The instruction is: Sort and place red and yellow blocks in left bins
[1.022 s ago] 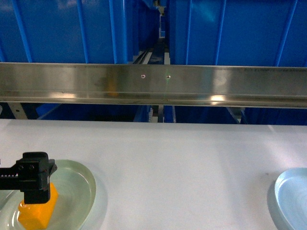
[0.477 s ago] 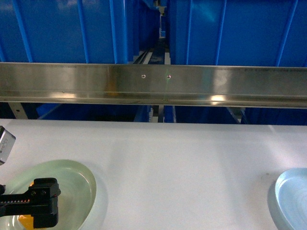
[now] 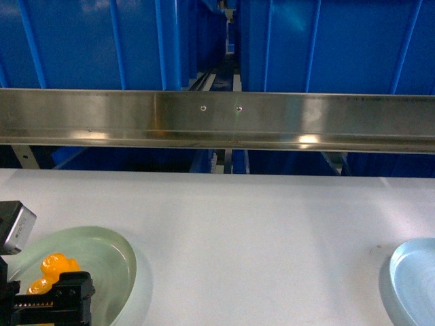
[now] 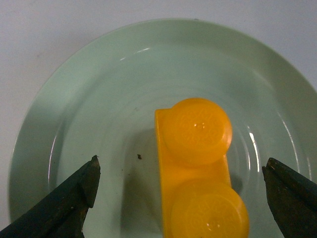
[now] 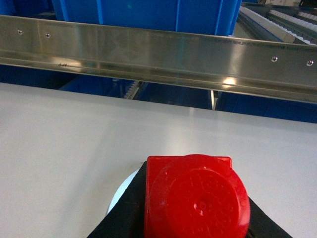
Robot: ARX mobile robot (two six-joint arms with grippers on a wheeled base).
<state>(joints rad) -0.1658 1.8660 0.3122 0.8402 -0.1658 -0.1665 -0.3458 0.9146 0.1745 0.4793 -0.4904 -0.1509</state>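
Left wrist view shows the glossy orange-yellow plastic brick with two round studs [image 4: 197, 171] lying studs-up in the pale green translucent oval dish [image 4: 99, 99], right of the dish's centre. Its long axis runs up and down the picture, so it points away from the camera and lies square across the line between the two dark tips of the left gripper [image 4: 181, 201]. Those jaws are spread wide, one tip at each lower corner of the view, neither touching the brick; the brick sits between them but nearer the right-hand tip. Closing as they stand, I judge, the jaws would meet its two long flat sides, a sound hold once the arm shifts a little to centre it. In the head view the same brick [image 3: 49, 270] shows at the lower left with the left gripper [image 3: 54, 307] just in front of it, plainly the nearer arm. Right wrist view shows the small glossy red plastic brick [image 5: 195, 196] pinched in the right gripper [image 5: 193, 218], held above the white table [image 5: 64, 144] with a pale round rim showing under it. Beyond the table runs a brushed steel rail [image 3: 217, 119], and behind that rail stands the large bright-blue ribbed plastic crate [image 3: 81, 44] on the left, well apart from both bricks.
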